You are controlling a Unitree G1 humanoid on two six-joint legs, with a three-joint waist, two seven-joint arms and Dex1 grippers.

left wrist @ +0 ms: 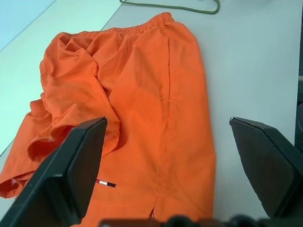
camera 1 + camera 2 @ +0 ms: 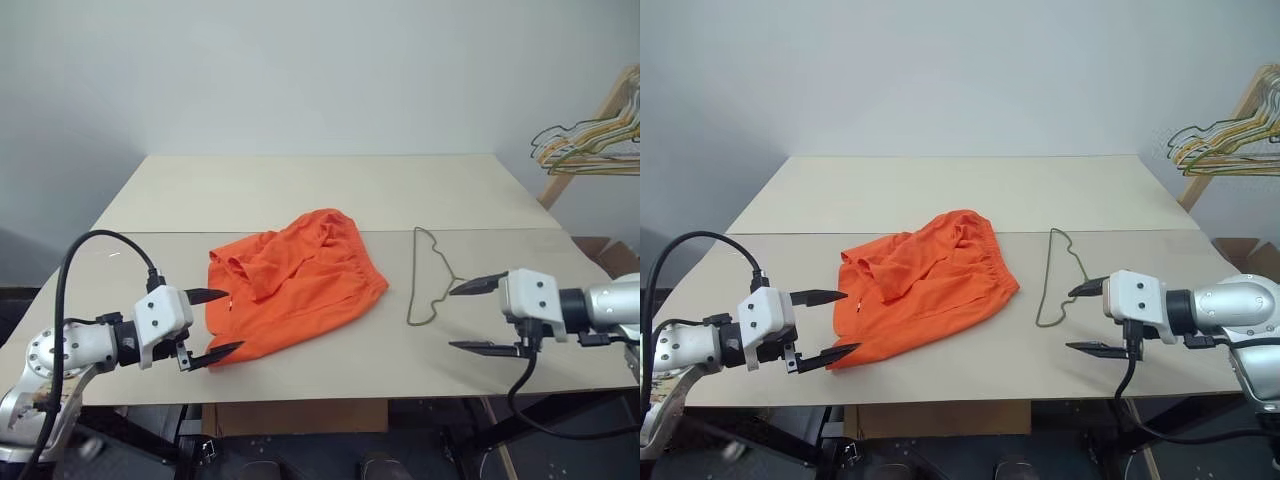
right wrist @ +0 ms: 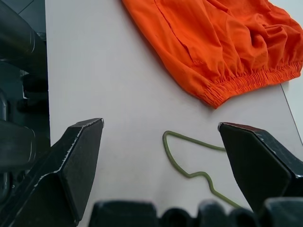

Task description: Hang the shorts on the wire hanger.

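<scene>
You have not started the hanging yet: the shorts (image 2: pixel 292 280) lie crumpled at the worktop (image 2: pixel 300 190) centre, the wire hanger (image 2: pixel 428 277) flat at their 3 o'clock (apart from them), and the left pincer (image 2: pixel 212 323) and right pincer (image 2: pixel 470 315) gape empty.

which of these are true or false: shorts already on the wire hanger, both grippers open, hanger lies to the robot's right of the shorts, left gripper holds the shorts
1. The shorts hang on the wire hanger. False: both lie flat on the table, apart.
2. The left gripper and right gripper are open. True.
3. The wire hanger lies to the robot's right of the shorts. True.
4. The left gripper holds the shorts. False: it is empty, beside them.
</scene>
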